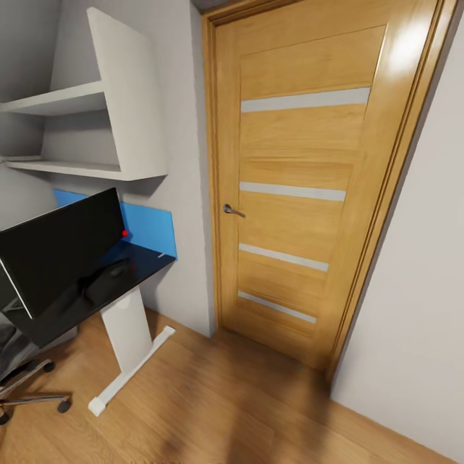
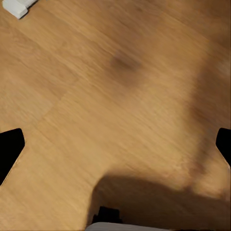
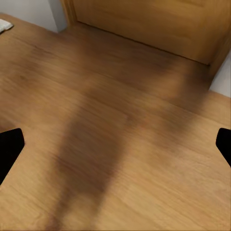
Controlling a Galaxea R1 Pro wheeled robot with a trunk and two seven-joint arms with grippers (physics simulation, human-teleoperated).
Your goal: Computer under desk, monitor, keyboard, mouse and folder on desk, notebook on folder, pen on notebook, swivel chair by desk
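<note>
**Facing the bedroom door, desk at our left**

We look at a tall wooden door (image 1: 303,187) ahead, over a wood floor (image 1: 245,412). At the left, the desk (image 1: 138,267) shows its glossy black top and blue back panel, with the monitor (image 1: 61,254) standing on it beneath white wall shelves (image 1: 96,109). The swivel chair (image 1: 26,386) base sits at the near left. Our left gripper (image 2: 115,144) and right gripper (image 3: 115,144) both hang over bare floor, fingertips spread apart, holding nothing.

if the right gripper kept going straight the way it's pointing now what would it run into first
Most likely the wooden floor: the right gripper points down at bare boards, with nothing between its fingertips. The door lies farther along, beyond that line. How far off the floor is cannot be told.
</note>
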